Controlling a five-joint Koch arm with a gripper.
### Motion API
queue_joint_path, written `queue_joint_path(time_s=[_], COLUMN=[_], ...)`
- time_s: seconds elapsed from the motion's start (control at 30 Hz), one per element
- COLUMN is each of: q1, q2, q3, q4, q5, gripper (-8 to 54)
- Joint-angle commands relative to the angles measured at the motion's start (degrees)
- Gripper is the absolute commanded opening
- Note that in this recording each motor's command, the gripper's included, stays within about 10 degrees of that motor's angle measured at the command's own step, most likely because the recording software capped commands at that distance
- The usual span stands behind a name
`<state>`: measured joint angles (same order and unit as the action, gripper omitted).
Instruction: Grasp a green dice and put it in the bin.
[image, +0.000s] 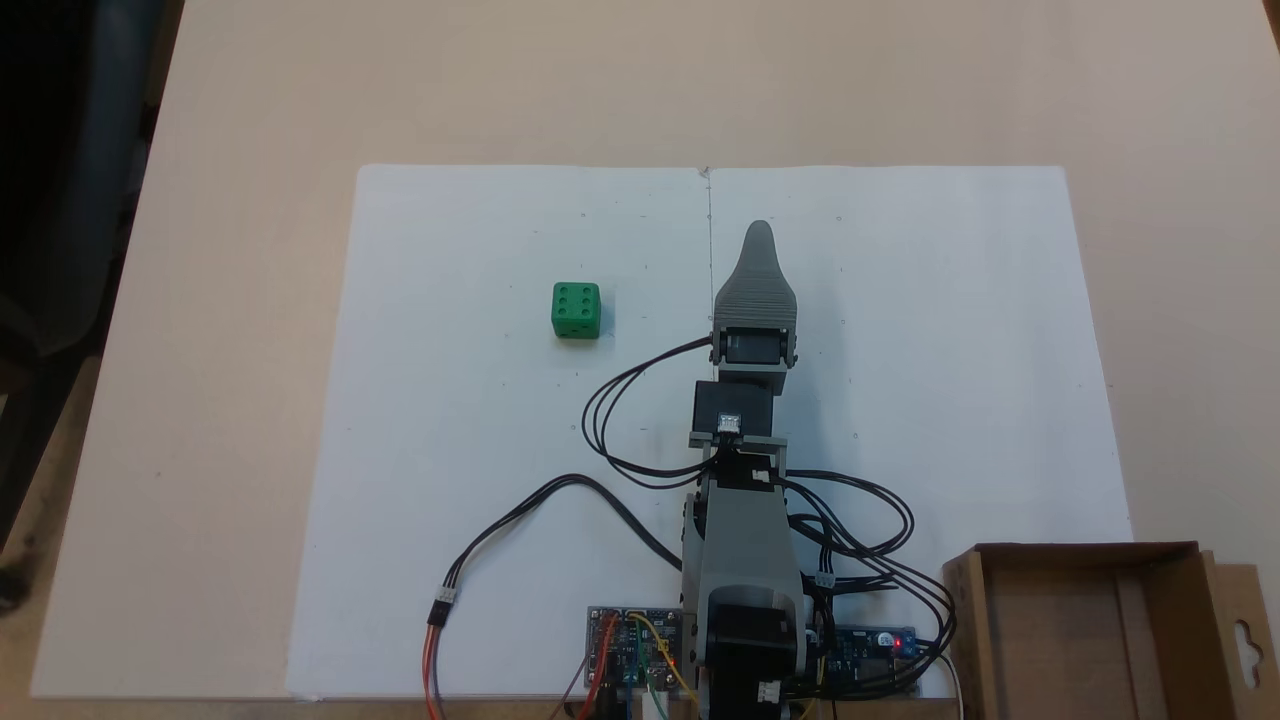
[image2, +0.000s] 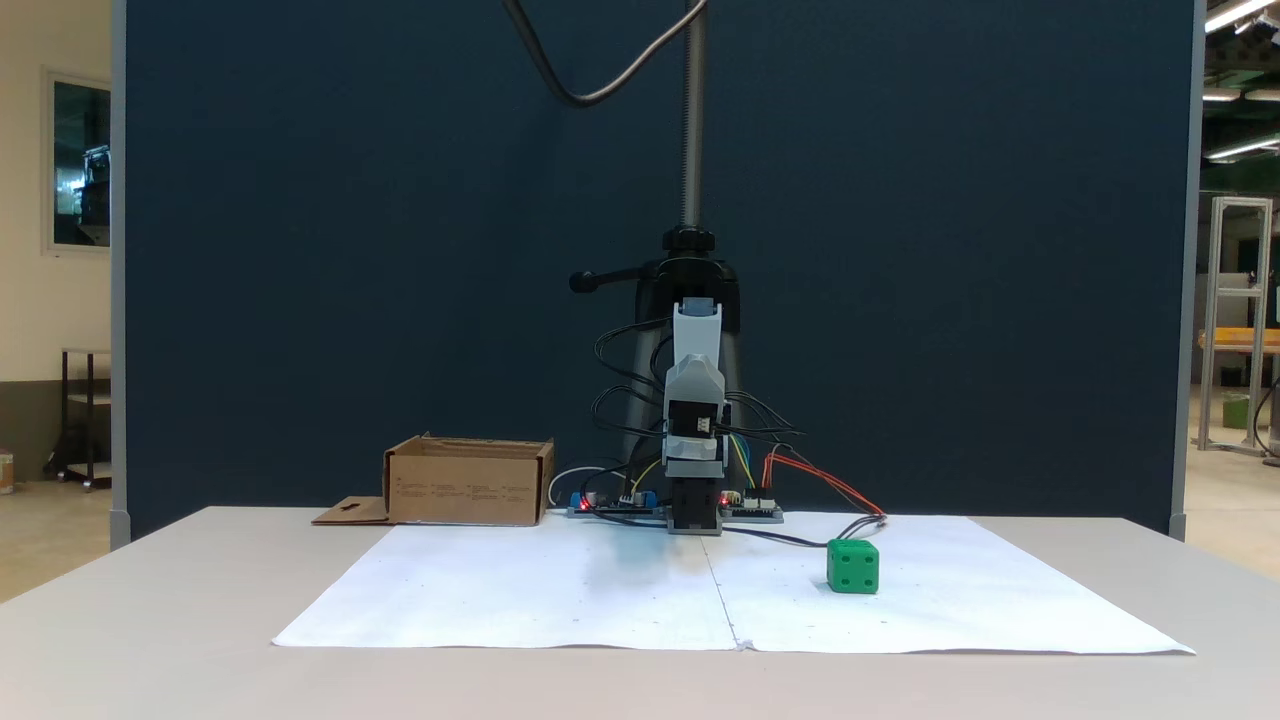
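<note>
We see a small bright green plastic dice (image: 576, 310), smooth and matt, a brown corrugated cardboard bin (image: 1085, 625), 2 flat white paper sheets (image: 480, 420), a matt beige desk (image: 700, 80), and a ribbed grey plastic claw (image: 759, 235).

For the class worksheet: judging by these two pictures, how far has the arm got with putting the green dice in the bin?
Nothing looks done yet. The green dice sits on the white paper, apart from the gripper, which holds nothing; whether it is open cannot be told. The bin stands beside the arm's base with no dice visible inside. Reaching, grasping, carrying and dropping all remain.
</note>
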<state>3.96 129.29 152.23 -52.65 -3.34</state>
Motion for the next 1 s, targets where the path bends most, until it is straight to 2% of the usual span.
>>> queue_joint_path(time_s=[0.0, 0.4, 0.77, 0.83, 0.97], q1=[0.18, -0.88, 0.79, 2.37, 2.55], q2=[6.50, 6.50, 6.24, 6.24, 6.24], q3=[10.00, 10.00, 8.70, -4.04, -16.52], q4=[-10.00, -10.00, -10.00, 8.61, 22.74], q5=[-3.43, -3.52, -4.57, -4.57, -4.39], gripper=[44.8, 44.8, 41.7, 41.6, 41.6])
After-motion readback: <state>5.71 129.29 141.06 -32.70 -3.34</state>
